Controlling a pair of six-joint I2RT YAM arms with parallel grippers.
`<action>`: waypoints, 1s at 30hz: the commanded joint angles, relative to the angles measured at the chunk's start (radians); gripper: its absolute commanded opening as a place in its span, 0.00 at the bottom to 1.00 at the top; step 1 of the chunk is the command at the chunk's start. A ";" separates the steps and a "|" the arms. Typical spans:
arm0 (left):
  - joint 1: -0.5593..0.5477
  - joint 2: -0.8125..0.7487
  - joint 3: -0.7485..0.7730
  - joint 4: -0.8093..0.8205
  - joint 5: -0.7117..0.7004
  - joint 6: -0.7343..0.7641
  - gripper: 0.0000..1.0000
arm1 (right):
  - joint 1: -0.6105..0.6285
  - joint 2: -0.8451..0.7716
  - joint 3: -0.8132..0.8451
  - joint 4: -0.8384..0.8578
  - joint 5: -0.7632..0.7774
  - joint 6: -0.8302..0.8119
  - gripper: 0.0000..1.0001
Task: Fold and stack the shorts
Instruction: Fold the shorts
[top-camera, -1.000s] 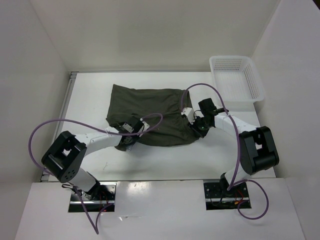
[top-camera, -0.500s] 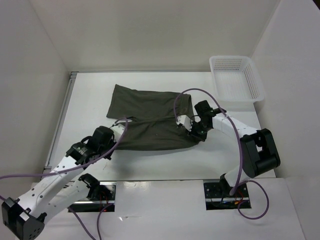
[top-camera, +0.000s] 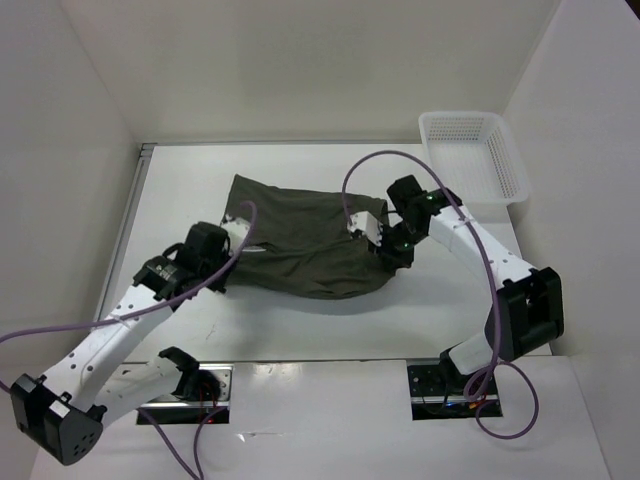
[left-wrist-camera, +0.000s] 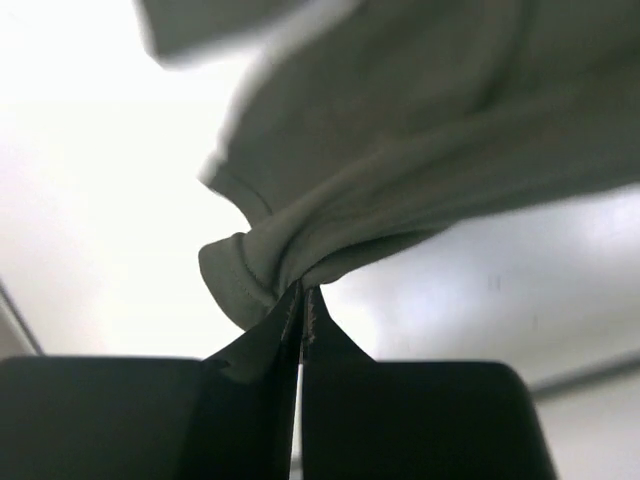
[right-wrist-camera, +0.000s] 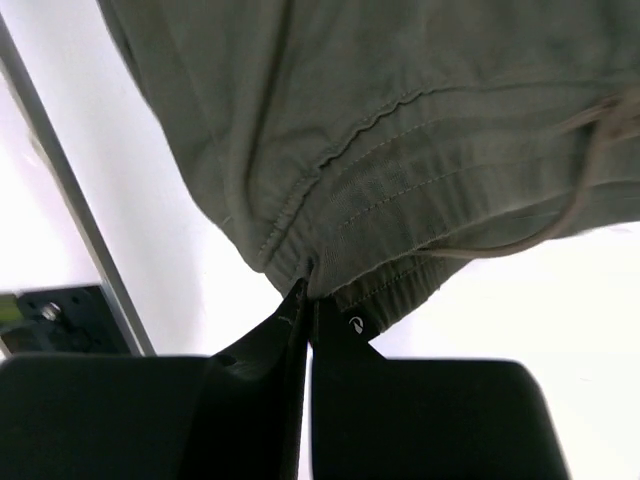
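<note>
The dark olive-green shorts (top-camera: 305, 240) hang and sag between both grippers above the middle of the white table. My left gripper (top-camera: 232, 243) is shut on a hemmed corner of the shorts (left-wrist-camera: 245, 275) at their left side. My right gripper (top-camera: 383, 240) is shut on the elastic waistband (right-wrist-camera: 340, 250) at their right side; a thin drawstring (right-wrist-camera: 560, 215) dangles there. The far edge of the shorts still rests on the table.
A white plastic mesh basket (top-camera: 470, 155) stands at the back right corner. White walls enclose the table on the left, back and right. A metal rail (top-camera: 125, 225) runs along the table's left edge.
Both grippers have lifted and carried the near edge of the shorts toward the back. The left arm has swung out to the left and stretched upward.
</note>
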 joint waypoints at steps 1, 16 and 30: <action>0.066 0.045 0.128 0.163 -0.064 0.003 0.00 | -0.001 -0.025 0.101 -0.155 -0.066 0.059 0.00; 0.356 0.607 0.556 0.480 0.060 0.003 0.00 | -0.302 0.281 0.420 0.072 -0.369 0.415 0.00; 0.393 1.015 0.855 0.449 0.041 0.003 0.00 | -0.320 0.548 0.633 0.401 -0.287 0.886 0.00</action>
